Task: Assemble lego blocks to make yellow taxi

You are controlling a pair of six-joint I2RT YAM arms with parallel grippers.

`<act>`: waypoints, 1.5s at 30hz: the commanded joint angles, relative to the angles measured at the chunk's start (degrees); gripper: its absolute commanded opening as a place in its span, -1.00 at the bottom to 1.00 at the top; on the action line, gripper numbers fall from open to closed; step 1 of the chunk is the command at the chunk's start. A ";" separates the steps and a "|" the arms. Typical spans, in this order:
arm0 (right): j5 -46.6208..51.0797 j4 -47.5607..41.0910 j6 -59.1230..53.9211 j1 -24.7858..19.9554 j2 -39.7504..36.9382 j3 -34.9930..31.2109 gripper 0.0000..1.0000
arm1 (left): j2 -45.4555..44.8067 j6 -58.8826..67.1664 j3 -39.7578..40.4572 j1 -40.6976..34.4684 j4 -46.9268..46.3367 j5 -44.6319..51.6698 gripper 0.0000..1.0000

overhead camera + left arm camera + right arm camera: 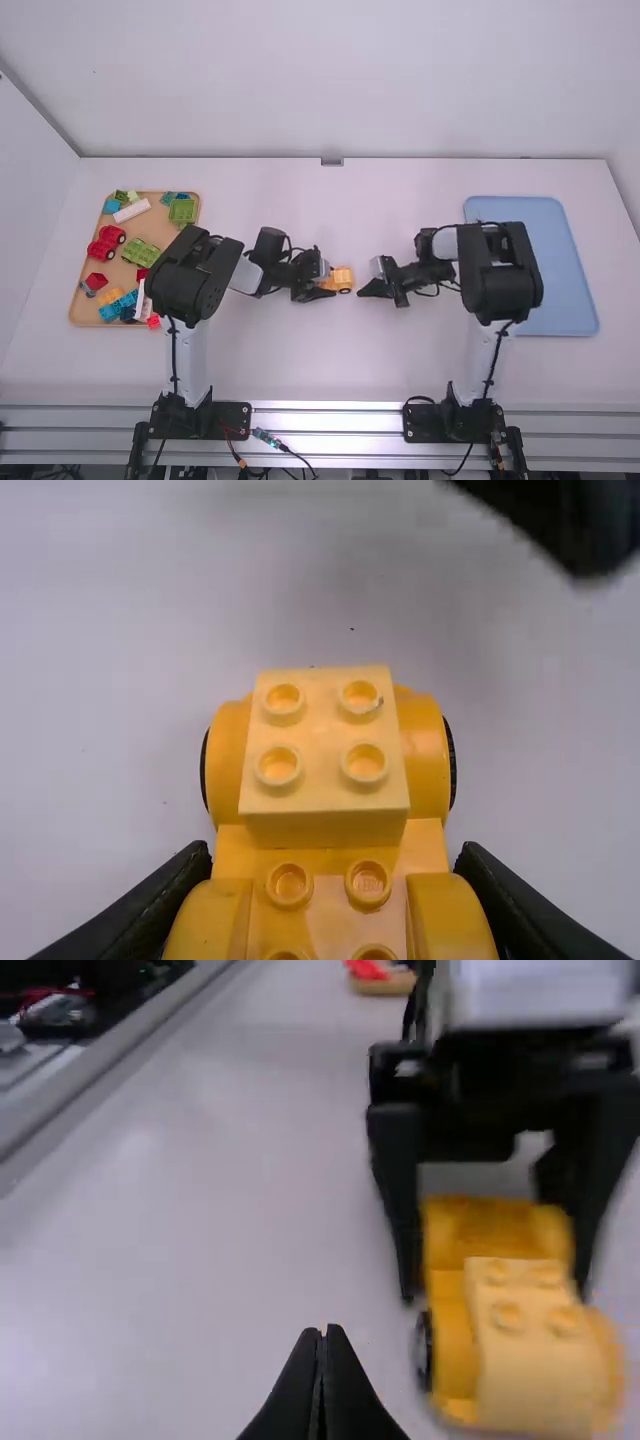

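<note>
No readable text or signs.

left tool (328, 283) gripping, fingers spaced apart; right tool (361, 292) closed, fingertips together; tools facing each other

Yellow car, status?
Left pincer shut on yellow car, studded block on top. Right pincer shut, empty. Possible obstruction: right pincer, close by.

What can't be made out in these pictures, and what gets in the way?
- Yellow car's nearer end: left wrist view, cut off by the bottom edge.
- Wooden tray's right side: high view, partly behind the left arm.
- Blue tray's left side: high view, partly behind the right arm.
- Red thing: right wrist view, blurred, cut off by the top edge.
</note>
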 commanded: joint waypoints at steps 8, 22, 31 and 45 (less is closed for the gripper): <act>0.28 4.44 3.82 -5.29 -14.86 1.99 -1.00 | 2.19 1.33 -2.67 -0.20 -1.27 -6.69 -0.96; 13.77 28.41 46.29 -0.15 -15.54 1.84 0.98 | 2.19 2.42 -7.69 -0.57 8.70 -6.93 -0.36; 24.61 36.28 59.60 4.92 -16.44 1.84 0.98 | -0.87 1.20 -10.51 -0.96 11.08 -12.90 0.98; 41.31 32.26 68.52 12.28 -16.44 6.91 0.98 | -26.64 -7.13 -18.64 5.99 2.64 -15.43 0.98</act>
